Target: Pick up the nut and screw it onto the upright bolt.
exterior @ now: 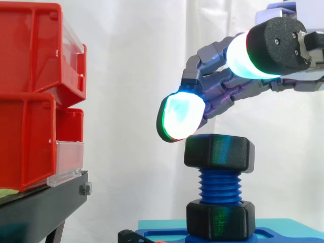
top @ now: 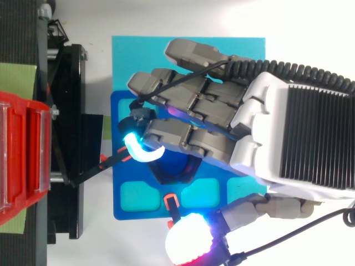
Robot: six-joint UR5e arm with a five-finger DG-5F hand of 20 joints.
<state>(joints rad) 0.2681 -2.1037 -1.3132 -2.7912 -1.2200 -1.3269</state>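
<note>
Robot hand [top: 288,133], fingers extended, above nut [top: 166,176] and blue base [top: 119,188].

black hex nut [exterior: 218,151], level, atop upright blue threaded bolt [exterior: 218,185]

Your nut [exterior: 218,151] looks like matt black plastic, finely layered, with a faint sheen on its flats. The bolt [exterior: 218,186] is blue plastic with the same ribbed, layered finish. The base plate [top: 138,176] is smooth blue plastic. The hand [top: 249,133] shows matt grey plastic links, and its fingers [exterior: 182,117] end in smooth translucent pads. The red bins [exterior: 30,101] are glossy plastic with clear fronts. The stand [exterior: 45,205] looks like matt black metal. The curtain [exterior: 131,76] is soft white cloth.
</note>
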